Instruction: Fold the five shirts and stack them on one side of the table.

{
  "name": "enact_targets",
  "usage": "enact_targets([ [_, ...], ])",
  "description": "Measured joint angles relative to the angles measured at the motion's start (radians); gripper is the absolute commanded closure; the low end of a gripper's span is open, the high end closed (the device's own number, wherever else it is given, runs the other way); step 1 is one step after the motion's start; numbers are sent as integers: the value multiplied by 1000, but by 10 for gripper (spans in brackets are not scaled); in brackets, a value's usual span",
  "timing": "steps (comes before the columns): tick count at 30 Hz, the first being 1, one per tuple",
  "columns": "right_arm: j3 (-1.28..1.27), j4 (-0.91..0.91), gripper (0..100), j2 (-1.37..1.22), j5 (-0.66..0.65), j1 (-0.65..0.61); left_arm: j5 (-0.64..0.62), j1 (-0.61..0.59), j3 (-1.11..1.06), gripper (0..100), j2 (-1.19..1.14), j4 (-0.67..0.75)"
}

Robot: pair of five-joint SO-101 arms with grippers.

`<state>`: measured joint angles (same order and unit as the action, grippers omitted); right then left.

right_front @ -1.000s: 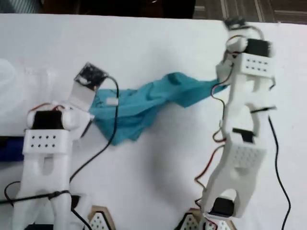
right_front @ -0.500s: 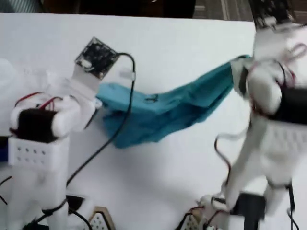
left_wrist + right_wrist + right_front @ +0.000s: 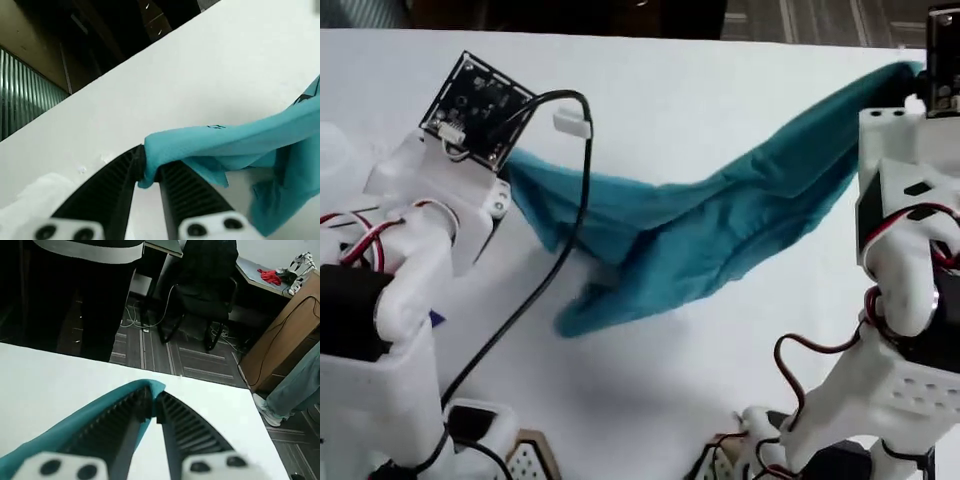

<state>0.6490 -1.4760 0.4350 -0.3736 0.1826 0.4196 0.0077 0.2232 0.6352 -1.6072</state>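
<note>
Bright, even light bleaches the counter (image 3: 720, 90) almost to glare; the shirt (image 3: 720, 230) casts a soft shadow near the left hand (image 3: 148, 162); the room beyond is dim.

I count one teal shirt (image 3: 720, 225) on my screens. There is one white crumpled heap (image 3: 332, 150) at the table's edge, and I cannot tell whether it is a shirt. There is one table (image 3: 720, 90). I have two arms, the left arm (image 3: 390, 300) and the right arm (image 3: 900, 300). They carry two grippers, the left gripper (image 3: 145, 167) and the right gripper (image 3: 152, 402), with four ribbed fingers (image 3: 192, 192) in all. Two perforated plates sit at the near edge: one plate (image 3: 525, 462) and a second plate (image 3: 715, 465). One black chair (image 3: 205, 285) stands on the floor beyond.
</note>
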Motion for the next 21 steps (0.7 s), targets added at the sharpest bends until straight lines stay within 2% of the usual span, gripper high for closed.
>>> enact_targets([
  [9,0,23,981,31,0,12,0,0,121,973,0,-31],
  [16,0,100,981,74,0,21,0,0,242,973,11,-97],
  [21,0,163,981,95,0,21,0,0,253,973,12,-103],
])
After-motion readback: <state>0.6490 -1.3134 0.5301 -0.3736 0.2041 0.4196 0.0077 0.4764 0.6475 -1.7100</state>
